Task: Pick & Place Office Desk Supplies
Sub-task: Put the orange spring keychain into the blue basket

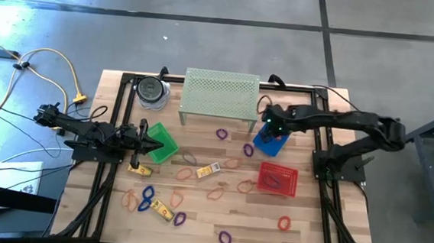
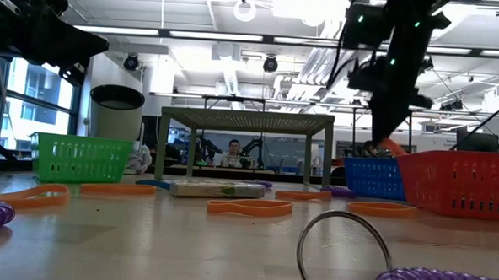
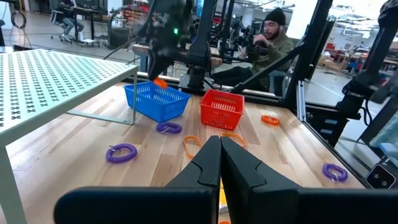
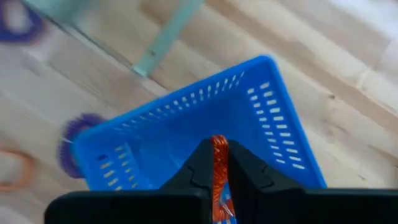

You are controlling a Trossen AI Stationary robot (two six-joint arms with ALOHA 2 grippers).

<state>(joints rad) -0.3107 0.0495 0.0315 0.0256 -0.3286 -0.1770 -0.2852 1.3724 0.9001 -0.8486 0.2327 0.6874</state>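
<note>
The right gripper (image 4: 217, 163) hangs over the blue basket (image 4: 273, 112), jaws pinching an orange band loop (image 4: 218, 149), prob. so it can fall inside. The loop is held on edge, its long axis running out past the fingertips toward the basket. The left gripper (image 3: 220, 163) waits near the green basket (image 1: 163, 142), jaws pressed together, nothing between them. Other loops, e.g. a purple band loop (image 3: 120, 152), lie flat on the desk (image 1: 202, 220).

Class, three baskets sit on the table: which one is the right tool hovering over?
The blue basket; the right tool, shut on an orange band, hangs above it.
</note>
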